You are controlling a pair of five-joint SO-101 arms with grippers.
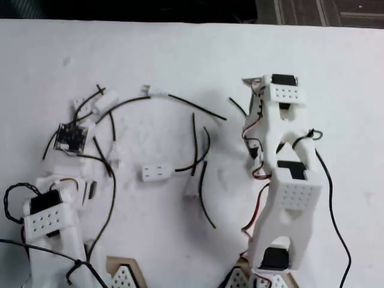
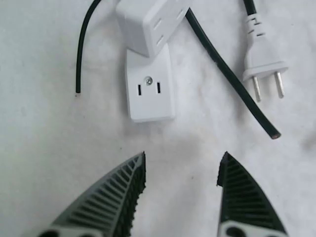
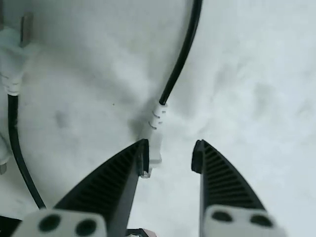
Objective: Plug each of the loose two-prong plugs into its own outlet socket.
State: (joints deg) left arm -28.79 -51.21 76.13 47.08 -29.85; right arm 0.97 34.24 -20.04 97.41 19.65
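In the left wrist view, a flat white outlet socket (image 2: pixel 148 91) with two slots lies on the white table, and a second white socket block (image 2: pixel 148 22) overlaps its far end. A loose white two-prong plug (image 2: pixel 264 61) on a black cord lies beside them. My left gripper (image 2: pixel 181 168) is open just short of the flat socket, holding nothing. In the right wrist view, a small white plug (image 3: pixel 154 133) on a black cord lies on the table between the fingers of my open right gripper (image 3: pixel 170 153), close to one finger (image 3: pixel 133 168). Another white plug (image 3: pixel 12 44) lies off to the side.
Seen from above, a white socket block (image 1: pixel 157 173) with a cord sits mid-table. Several black cord pieces (image 1: pixel 204 150) curve around it. The right arm (image 1: pixel 288 192) stretches up the right side, and the left arm (image 1: pixel 51 216) sits at the bottom left.
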